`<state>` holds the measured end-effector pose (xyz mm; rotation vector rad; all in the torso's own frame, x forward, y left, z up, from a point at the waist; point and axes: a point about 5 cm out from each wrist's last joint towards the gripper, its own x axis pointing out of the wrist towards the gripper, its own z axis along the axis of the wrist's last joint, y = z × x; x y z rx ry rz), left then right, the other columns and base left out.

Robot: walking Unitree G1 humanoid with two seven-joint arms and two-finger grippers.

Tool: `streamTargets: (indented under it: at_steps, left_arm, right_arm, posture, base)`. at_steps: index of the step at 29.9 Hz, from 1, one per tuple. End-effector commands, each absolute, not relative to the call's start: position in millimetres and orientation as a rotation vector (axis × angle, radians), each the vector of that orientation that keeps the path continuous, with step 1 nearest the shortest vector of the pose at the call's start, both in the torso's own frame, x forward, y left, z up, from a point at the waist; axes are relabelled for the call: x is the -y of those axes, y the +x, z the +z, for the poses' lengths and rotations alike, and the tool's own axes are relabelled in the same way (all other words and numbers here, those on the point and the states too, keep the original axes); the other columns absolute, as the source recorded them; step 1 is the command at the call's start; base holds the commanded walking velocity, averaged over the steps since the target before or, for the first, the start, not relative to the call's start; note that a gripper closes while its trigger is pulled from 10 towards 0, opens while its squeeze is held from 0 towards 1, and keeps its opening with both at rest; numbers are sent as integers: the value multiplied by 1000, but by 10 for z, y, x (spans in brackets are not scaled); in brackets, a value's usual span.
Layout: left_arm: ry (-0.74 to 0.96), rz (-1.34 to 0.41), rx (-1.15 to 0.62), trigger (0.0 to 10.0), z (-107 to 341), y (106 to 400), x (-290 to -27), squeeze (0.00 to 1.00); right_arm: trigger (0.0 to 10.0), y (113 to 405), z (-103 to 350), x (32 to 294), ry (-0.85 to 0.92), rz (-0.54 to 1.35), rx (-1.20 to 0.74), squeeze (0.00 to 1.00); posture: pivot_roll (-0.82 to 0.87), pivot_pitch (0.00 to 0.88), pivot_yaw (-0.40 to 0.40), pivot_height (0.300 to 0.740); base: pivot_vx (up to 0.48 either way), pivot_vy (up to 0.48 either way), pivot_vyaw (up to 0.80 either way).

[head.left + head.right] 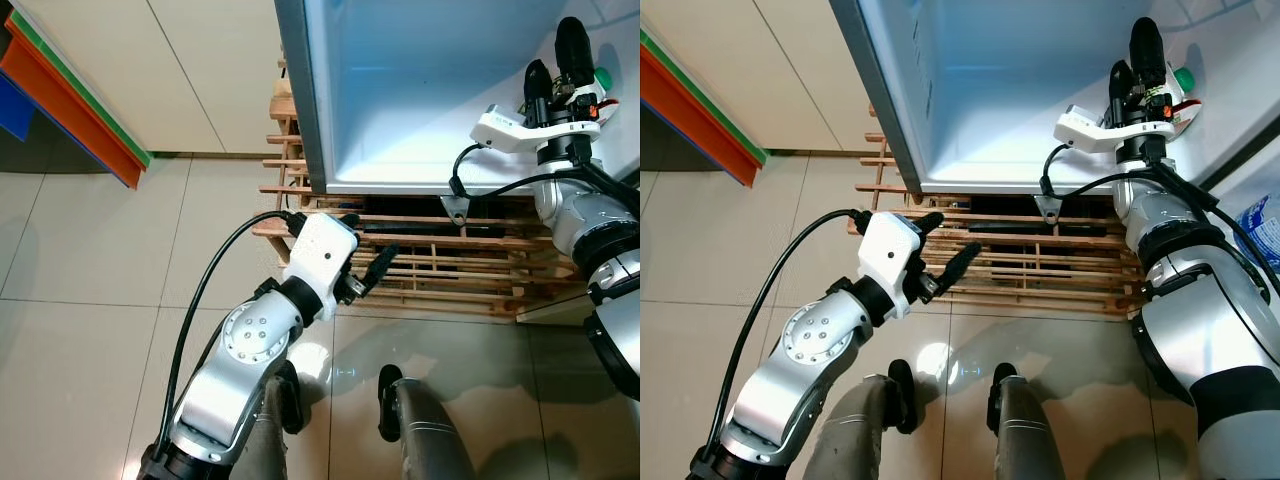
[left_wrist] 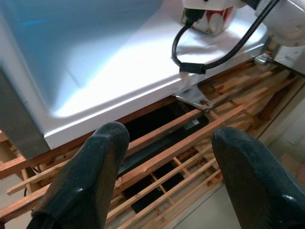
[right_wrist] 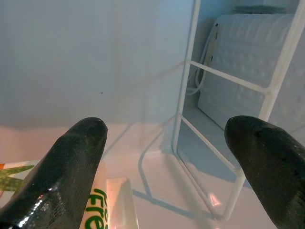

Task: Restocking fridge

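Note:
The fridge [image 1: 420, 100] stands open on a wooden pallet [image 1: 430, 270], its white floor lit. My right gripper [image 1: 558, 60] is inside the fridge near its right side, fingers pointing up and open. A carton with a green cap [image 1: 603, 78] stands just beside it; in the right wrist view the carton's green-lettered top [image 3: 109, 205] lies low by one finger [image 3: 71, 162], not clamped. My left gripper [image 1: 370, 245] hangs open and empty in front of the pallet, below the fridge's front edge [image 2: 119, 105].
A white wire rack [image 3: 190, 71] stands upright inside the fridge ahead of the right gripper. Orange, green and blue boards [image 1: 70, 100] lean at the far left. A blue-labelled pack [image 1: 1260, 230] sits at the right edge. Tiled floor [image 1: 100, 250] lies on the left.

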<state>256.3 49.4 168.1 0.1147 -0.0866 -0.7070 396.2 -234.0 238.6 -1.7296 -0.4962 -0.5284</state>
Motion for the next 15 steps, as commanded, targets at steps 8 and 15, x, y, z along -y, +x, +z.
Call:
streamTargets:
  at_steps: [8,15]
  left_arm:
    - [119,-696,75,10000,1639,2562,-524,0]
    - [105,-692,67,10000,1629,2566,-522,0]
  right_arm:
    - [10000,3938,2315,2443,-1900,-479,457,0]
    - [10000,3926,2349,2556,-1855,-510,388,0]
  posture:
    - [157,352,43,740]
    - [149,348,36,740]
  base:
    - [0,0,0]
    - [0,0,0]
